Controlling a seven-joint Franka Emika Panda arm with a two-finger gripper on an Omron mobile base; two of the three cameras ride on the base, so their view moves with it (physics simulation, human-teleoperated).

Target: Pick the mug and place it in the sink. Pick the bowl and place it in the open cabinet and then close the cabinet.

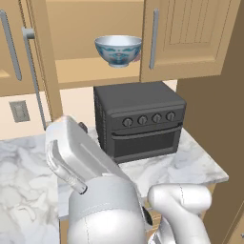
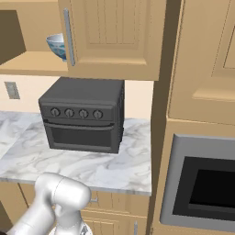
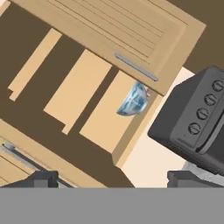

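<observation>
The bowl (image 1: 118, 50), white with a blue-green floral pattern, stands upright on the wooden shelf of the open cabinet (image 1: 90, 69). It shows partly behind the shut right door (image 2: 114, 36) as the bowl (image 2: 56, 46), and tilted in the hand view as the bowl (image 3: 133, 99). My gripper (image 3: 113, 179) is open with nothing between its fingertips, well back from the shelf and below it, looking up at the bowl. The cabinet's left door (image 1: 45, 62) stands swung open toward me, with its bar handle (image 1: 32, 71). The mug and the sink are out of view.
A black four-knob toaster oven (image 1: 138, 119) sits on the marble counter (image 1: 190, 167) right under the shelf. A wall outlet (image 1: 19, 110) is to its left. A tall wooden panel and a built-in oven (image 2: 202, 183) stand to the right.
</observation>
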